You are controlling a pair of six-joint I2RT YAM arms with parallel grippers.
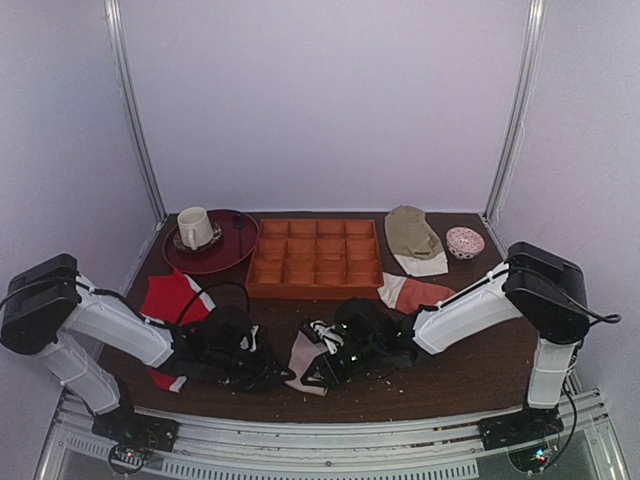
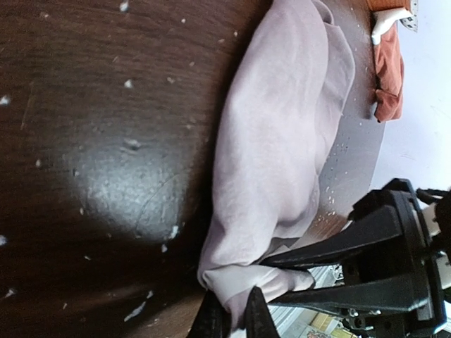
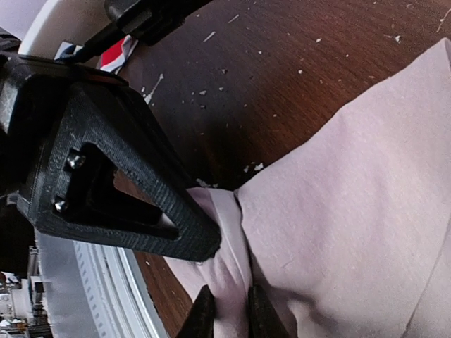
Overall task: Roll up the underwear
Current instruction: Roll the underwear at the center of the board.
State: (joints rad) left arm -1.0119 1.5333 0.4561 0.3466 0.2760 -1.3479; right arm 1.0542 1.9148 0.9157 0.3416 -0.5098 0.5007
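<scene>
Two pairs of jaws are closed on one cloth. The left gripper (image 2: 234,318) pinches a gathered corner of the pinkish-beige soft cloth underwear (image 2: 282,141) between its tips. Just beside it, the right gripper (image 3: 225,315) has a fold of the same end nipped between nearly shut fingers. Both wrist views show the two tools almost touching, with the fabric bunched where they meet and lying flatter farther off. The underwear lies on the dark brown wooden table (image 1: 470,370), near the middle of its near edge, between the two arms, and it is not yet a bundle. A red garment with white trim (image 1: 168,296) sits toward the left edge, an orange-rust garment with a white band (image 1: 425,293) lies right of the middle, and an orange compartment tray (image 1: 315,258) stands behind. I judge this to be the start of the roll, with one end seized. The next move calls for both grippers to turn that end over together and evenly, so the cloth winds tight rather than dragging.
</scene>
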